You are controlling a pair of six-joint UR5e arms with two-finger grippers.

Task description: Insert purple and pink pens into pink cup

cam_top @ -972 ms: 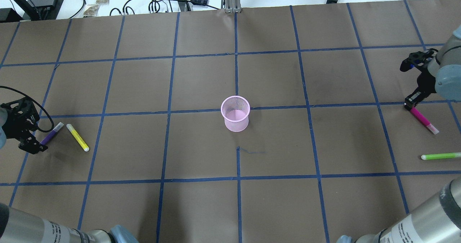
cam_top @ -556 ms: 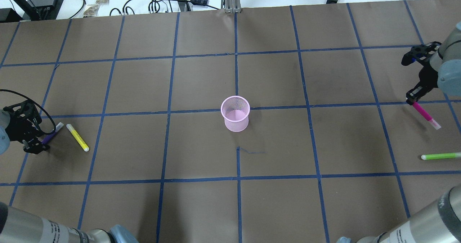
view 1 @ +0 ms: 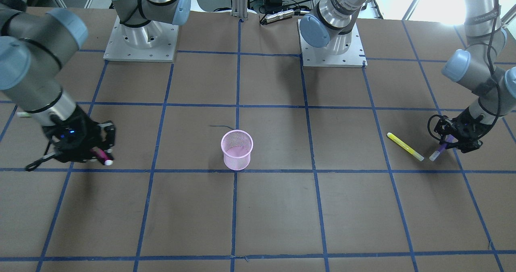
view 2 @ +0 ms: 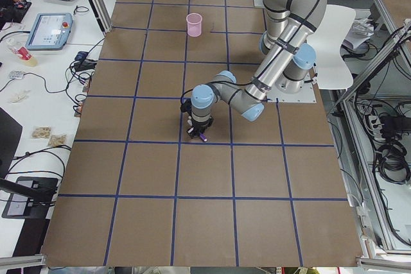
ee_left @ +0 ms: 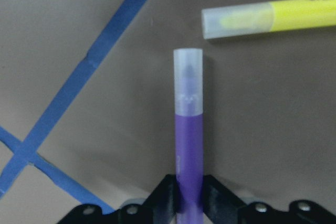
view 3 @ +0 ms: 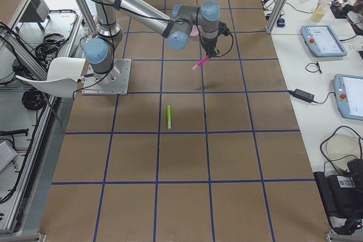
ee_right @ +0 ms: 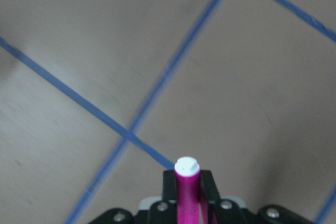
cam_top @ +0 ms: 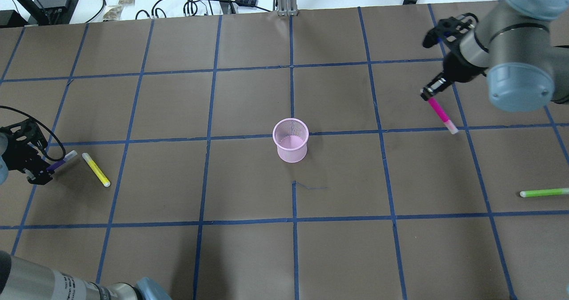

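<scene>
The pink mesh cup (cam_top: 290, 146) stands upright at the table's middle, also in the front-facing view (view 1: 237, 150). My left gripper (cam_top: 39, 174) is shut on the purple pen (cam_top: 60, 162) at the far left, low over the table. The left wrist view shows the fingers clamped on the pen's barrel (ee_left: 189, 145). My right gripper (cam_top: 430, 94) is shut on the pink pen (cam_top: 440, 112) and holds it in the air, slanted, well to the cup's right. The right wrist view shows the pink pen (ee_right: 187, 192) between the fingers.
A yellow pen (cam_top: 95, 170) lies right beside the purple pen and shows in the left wrist view (ee_left: 273, 18). A green pen (cam_top: 544, 193) lies at the right edge. Cables and boxes sit beyond the table's far edge.
My right gripper has lifted the pink pen off the table and carried it left and away from the robot, closer to the cup. My left gripper, with the purple pen, has shifted slightly.
</scene>
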